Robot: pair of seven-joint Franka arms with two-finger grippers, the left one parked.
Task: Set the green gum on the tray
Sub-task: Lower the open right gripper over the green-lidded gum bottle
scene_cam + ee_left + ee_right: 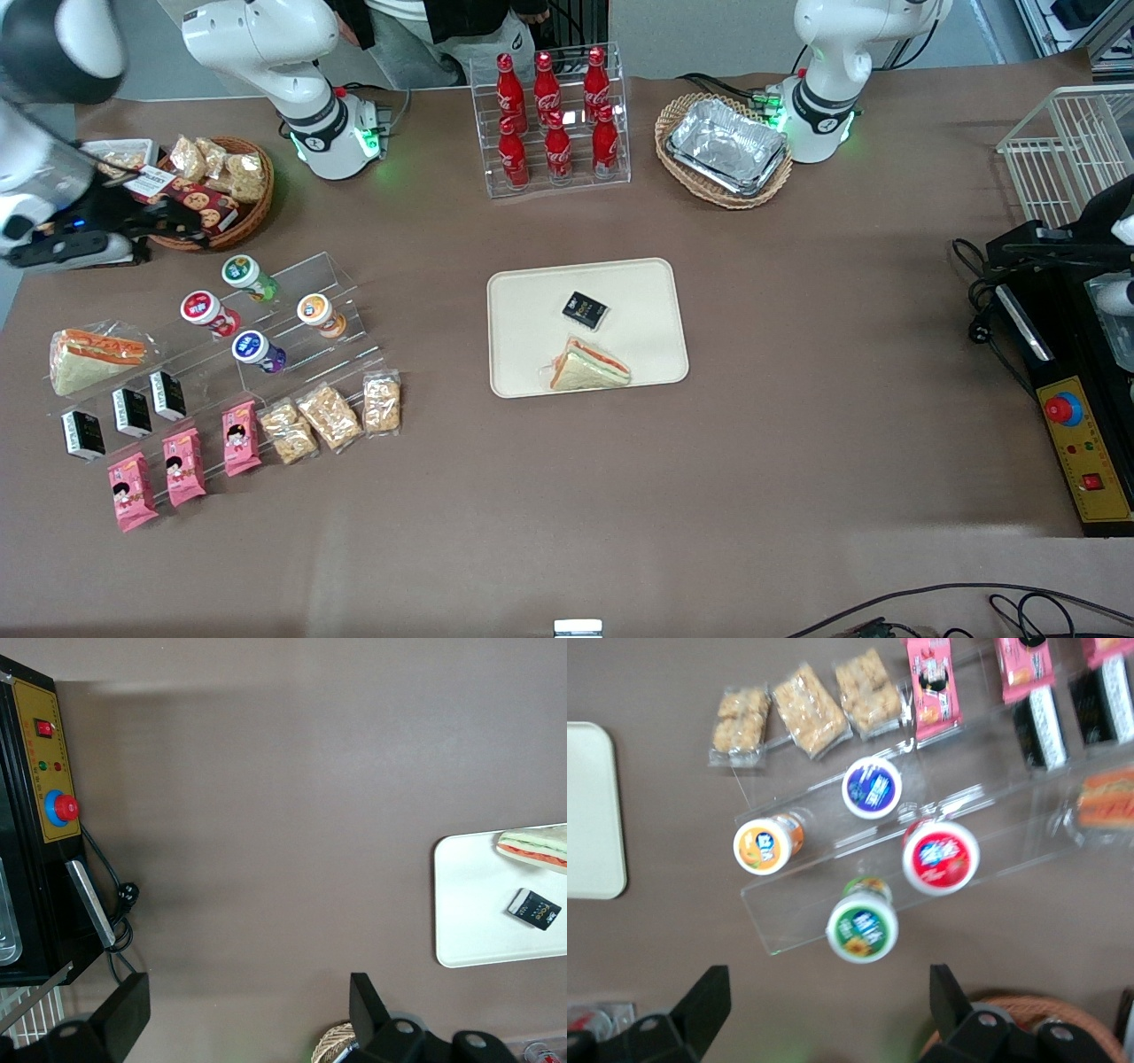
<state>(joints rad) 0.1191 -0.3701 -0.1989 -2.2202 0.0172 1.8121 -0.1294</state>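
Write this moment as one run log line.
gripper: open, above green gum | green gum: on clear stand, not grasped | tray: no gum yet
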